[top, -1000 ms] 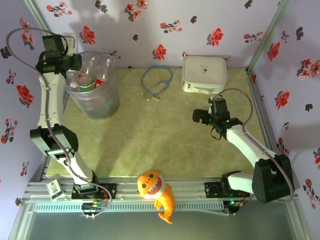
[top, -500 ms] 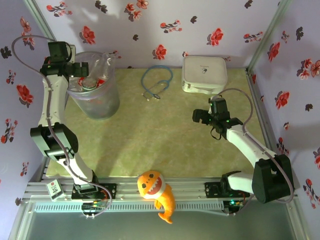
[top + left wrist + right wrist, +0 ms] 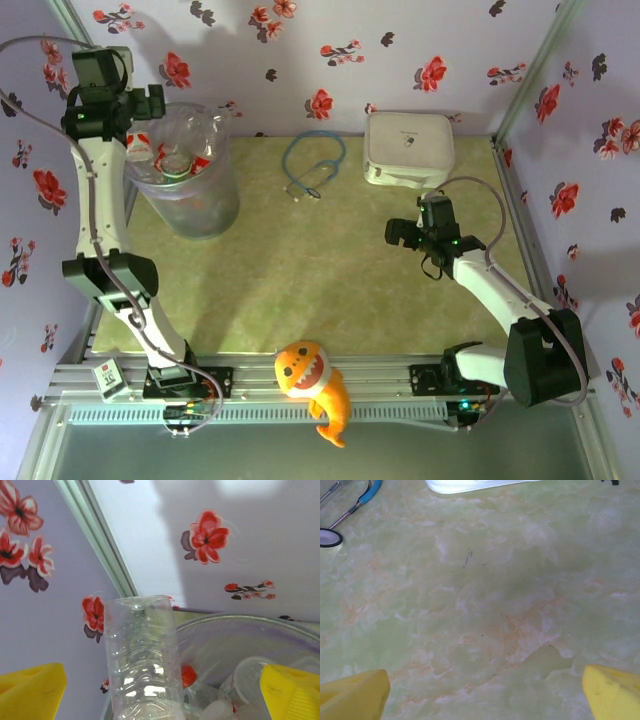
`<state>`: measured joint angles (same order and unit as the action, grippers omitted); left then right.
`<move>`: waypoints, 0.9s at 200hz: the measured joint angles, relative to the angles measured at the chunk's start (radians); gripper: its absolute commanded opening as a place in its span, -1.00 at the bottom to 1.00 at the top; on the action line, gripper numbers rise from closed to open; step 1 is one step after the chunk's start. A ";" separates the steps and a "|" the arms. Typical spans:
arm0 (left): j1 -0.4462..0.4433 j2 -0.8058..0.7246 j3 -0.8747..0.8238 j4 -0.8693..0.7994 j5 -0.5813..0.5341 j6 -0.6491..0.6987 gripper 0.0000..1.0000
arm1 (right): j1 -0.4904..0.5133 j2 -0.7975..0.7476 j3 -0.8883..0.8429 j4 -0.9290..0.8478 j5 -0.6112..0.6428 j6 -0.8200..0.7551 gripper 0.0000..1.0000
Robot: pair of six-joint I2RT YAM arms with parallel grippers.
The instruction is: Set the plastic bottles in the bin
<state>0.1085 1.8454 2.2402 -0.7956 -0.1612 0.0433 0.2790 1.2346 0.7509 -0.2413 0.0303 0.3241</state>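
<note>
Flowered walls ring the green tabletop (image 3: 320, 290). From above, the left gripper (image 3: 150, 103) has lifted off the bin (image 3: 200, 210), which is heaped with bottles (image 3: 170, 155). On its wrist view the jaws are wide and a just-released clear bottle (image 3: 142, 665) stands loose in the bin. The right gripper (image 3: 485, 690) gapes idle over bare tabletop.

One bin (image 3: 196, 205), upper left of the frame, holds several plastic bottles (image 3: 183, 148), too jumbled to count. The tabletop (image 3: 300, 285) carries one white case (image 3: 408, 148) and one blue stethoscope (image 3: 316, 163). One orange plush fish (image 3: 314, 384) sits at bottom centre.

No text is legible: print on the white tag (image 3: 107, 375), lower left, and the white case (image 3: 408, 147) is too small.
</note>
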 measured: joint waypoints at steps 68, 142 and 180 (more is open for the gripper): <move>0.042 0.071 -0.003 -0.019 -0.011 -0.183 0.52 | 0.000 -0.001 0.000 0.000 0.000 0.000 0.99; 0.032 0.044 -0.171 0.097 0.143 -0.211 0.28 | 0.000 0.005 0.000 0.001 0.000 0.000 0.99; 0.022 -0.031 -0.298 0.176 0.209 -0.207 0.26 | 0.000 0.005 0.000 0.001 0.000 0.000 0.99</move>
<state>0.1307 1.8149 1.9423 -0.6193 0.0475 -0.1635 0.2794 1.2400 0.7509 -0.2401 0.0303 0.3241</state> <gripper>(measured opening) 0.632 0.993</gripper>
